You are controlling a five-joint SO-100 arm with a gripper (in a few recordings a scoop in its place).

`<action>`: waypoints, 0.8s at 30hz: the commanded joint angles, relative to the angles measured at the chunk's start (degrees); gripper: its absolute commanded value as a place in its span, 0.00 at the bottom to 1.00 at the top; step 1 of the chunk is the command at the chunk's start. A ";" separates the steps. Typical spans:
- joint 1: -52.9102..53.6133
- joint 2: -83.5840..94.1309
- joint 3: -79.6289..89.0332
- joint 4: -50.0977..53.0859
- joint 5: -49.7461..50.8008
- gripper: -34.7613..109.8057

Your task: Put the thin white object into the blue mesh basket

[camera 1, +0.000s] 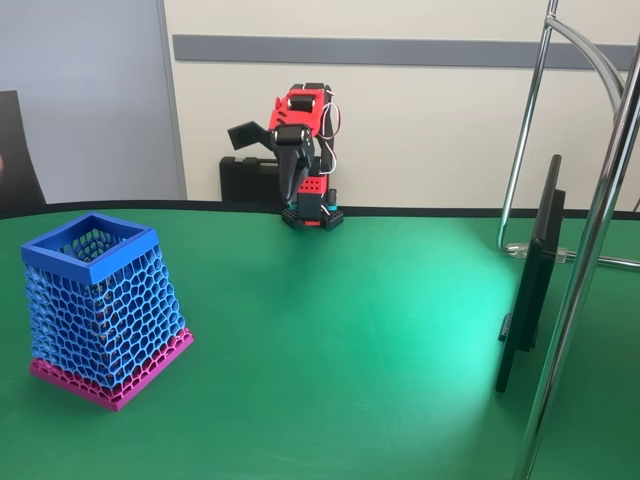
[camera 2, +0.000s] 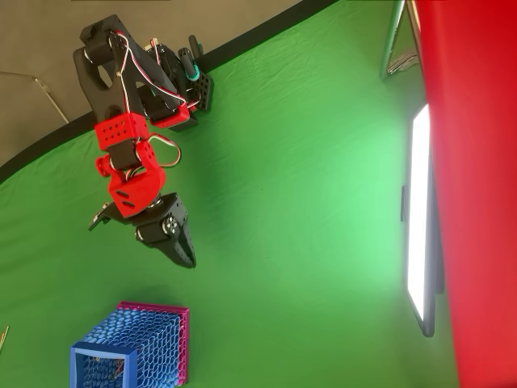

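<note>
Standing at left on green table, blue mesh basket, fingers closed, empty, well apart.

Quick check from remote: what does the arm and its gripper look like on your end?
The arm is built from red printed links with black servo blocks, on a black base. Red, white and black wires loop along it. The gripper is black, with a tapering pointed finger.

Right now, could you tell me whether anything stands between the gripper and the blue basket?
Nothing visible does. In the overhead view only bare green table lies between the gripper and the basket, and the fixed view shows the same open stretch.
</note>
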 commanded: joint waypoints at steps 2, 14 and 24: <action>-1.67 15.12 14.77 -2.11 -5.80 0.24; -2.55 48.16 41.22 5.98 -12.22 0.26; -3.43 56.43 43.07 18.72 -10.28 0.26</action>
